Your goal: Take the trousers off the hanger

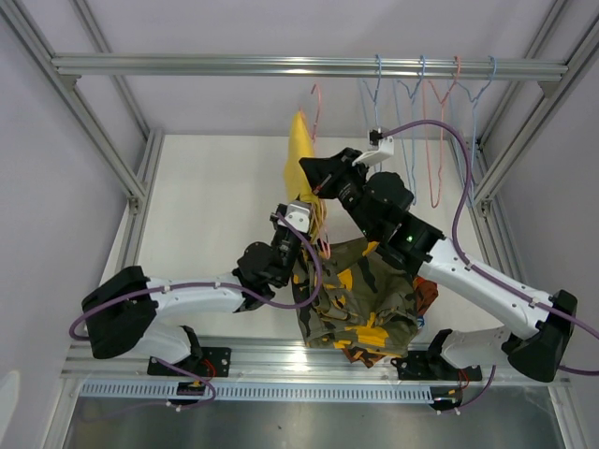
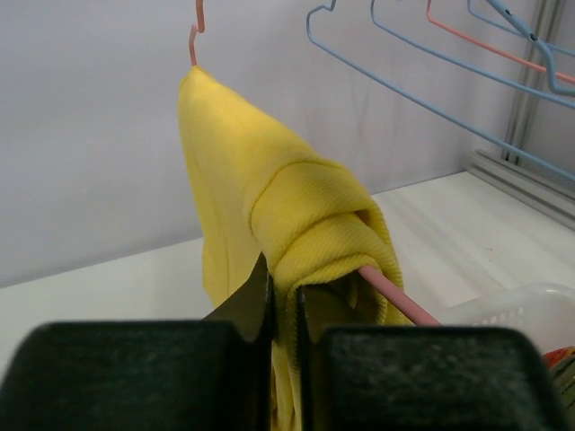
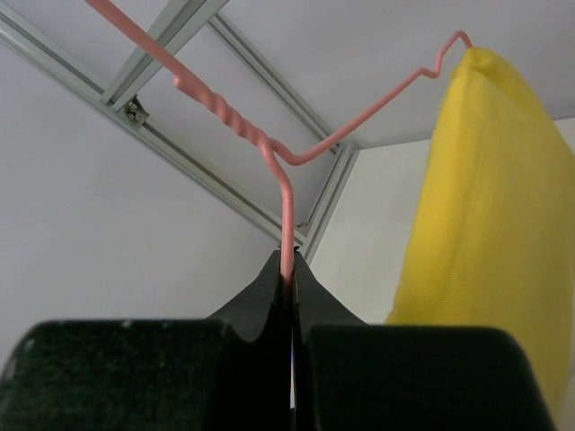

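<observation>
The plain yellow trousers hang folded over the bar of a pink hanger. In the left wrist view the yellow trousers drape over the pink hanger bar, and my left gripper is shut on a fold of the cloth just beside the bar. From above, my left gripper sits at the lower end of the cloth. My right gripper is shut on the pink hanger wire, with the yellow trousers hanging to its right. In the top view, my right gripper is next to the cloth.
A white basket under the right arm holds a pile of camouflage trousers. Several bare blue and pink hangers hang from the metal rail at the upper right. Frame posts stand on both sides.
</observation>
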Controlling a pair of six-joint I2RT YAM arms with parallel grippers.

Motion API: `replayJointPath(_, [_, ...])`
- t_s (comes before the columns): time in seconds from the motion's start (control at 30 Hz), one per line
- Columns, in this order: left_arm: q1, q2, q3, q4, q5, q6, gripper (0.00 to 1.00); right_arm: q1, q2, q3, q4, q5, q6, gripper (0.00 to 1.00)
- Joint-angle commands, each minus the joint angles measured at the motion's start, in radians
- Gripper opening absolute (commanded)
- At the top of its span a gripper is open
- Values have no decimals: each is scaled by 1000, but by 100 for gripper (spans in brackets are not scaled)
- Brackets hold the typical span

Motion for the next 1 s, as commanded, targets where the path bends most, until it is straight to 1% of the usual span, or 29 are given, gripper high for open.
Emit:
replayJointPath(0.0, [23,2,47,100,1,-6,1,5,-83,28,177,-36,27,0])
replayJointPath(0.17, [23,-71,66,-4,22,-24,1,6,-92,-21,174,-13,4,0])
replayJointPath(0.2, [23,-123,59,-27,30,-25,1,3,-94,-30,177,-9,-2,0])
replayJointPath(0.3, [24,-211,55,-84,71,-45,1,0,-91,-64,187,2,-13,0])
replayJointPath(0.33, [23,-264,59,-146,84,-55,1,0,-89,-70,187,5,-14,0])
replayJointPath(0.4, [24,-312,91,-208,107,-59,1,-3,-86,-85,188,17,-22,0])
replayJointPath(0.47, [23,-373,122,-303,119,-64,1,-6,-83,-99,199,22,-25,0])
replayJointPath(0.53, [23,-403,167,-360,133,-64,1,-8,-75,-113,207,30,-21,0])
replayJointPath(0.57, [23,-423,179,-418,137,-65,1,-6,-72,-115,211,31,-21,0])
replayJointPath(0.67, [23,-455,223,-495,145,-73,1,-4,-49,-118,219,34,-10,0])
replayJointPath(0.83, [23,-481,268,-553,144,-81,1,-3,-2,-122,234,39,7,0])
replayJointPath(0.97, [21,-495,344,-613,151,-76,1,2,34,-122,245,42,9,0])
